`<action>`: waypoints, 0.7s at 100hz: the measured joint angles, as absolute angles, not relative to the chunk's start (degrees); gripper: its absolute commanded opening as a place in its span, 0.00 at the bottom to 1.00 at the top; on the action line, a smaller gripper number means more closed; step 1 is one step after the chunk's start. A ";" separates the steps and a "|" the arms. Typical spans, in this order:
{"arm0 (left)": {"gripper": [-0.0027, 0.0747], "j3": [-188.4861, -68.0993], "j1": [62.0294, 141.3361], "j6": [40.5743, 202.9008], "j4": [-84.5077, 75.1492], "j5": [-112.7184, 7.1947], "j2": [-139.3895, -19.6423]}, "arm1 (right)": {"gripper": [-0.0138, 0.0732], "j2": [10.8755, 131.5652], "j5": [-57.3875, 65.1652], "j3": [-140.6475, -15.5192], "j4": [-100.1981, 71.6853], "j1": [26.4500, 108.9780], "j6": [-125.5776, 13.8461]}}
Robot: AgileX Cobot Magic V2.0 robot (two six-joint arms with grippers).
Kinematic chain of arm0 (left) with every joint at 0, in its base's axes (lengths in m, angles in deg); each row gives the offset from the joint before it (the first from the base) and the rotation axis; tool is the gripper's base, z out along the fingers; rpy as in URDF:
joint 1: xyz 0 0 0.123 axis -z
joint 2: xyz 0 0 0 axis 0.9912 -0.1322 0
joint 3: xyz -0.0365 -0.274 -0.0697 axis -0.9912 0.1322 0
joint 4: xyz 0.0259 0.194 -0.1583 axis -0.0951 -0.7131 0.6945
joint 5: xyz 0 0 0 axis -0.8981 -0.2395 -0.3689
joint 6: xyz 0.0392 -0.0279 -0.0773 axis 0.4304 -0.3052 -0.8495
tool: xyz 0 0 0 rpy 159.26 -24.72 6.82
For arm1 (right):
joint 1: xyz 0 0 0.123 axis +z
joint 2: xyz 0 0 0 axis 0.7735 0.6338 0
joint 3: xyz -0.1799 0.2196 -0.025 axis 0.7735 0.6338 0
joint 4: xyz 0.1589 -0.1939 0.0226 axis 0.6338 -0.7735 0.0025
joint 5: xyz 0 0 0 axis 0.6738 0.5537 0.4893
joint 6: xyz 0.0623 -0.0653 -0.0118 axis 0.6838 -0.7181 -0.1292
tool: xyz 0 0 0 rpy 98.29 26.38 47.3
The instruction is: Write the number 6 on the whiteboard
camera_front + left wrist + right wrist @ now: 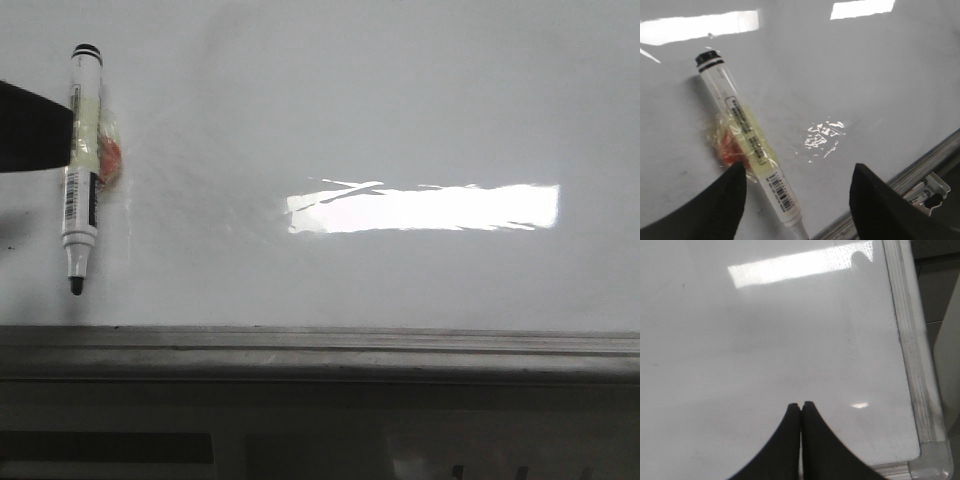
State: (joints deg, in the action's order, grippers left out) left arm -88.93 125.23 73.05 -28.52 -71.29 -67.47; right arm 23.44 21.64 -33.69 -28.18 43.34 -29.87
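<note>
marker (80,170) lies on whiteboard (400,100), tip toward grey rail (320,345) | left gripper (797,192) jaws wide, marker beside one finger | right gripper (800,407) jaws closed, empty

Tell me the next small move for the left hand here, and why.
Probably lower the left hand and close on the marker. Its fingers are spread wide, the marker lies flat and ungripped on the whiteboard, one finger beside its barrel, and no stroke shows yet. The right hand is shut and empty.
</note>
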 measured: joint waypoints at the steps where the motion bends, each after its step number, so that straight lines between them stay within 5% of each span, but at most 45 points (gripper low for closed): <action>1: 0.58 -88.93 125.24 73.05 -28.30 -71.42 -67.67 | 0.09 23.44 21.64 -33.69 -28.18 43.34 -29.87; 70: 0.53 -88.93 127.00 72.86 -19.17 -79.88 -80.17 | 0.09 23.44 21.50 -33.69 -28.18 43.34 -29.87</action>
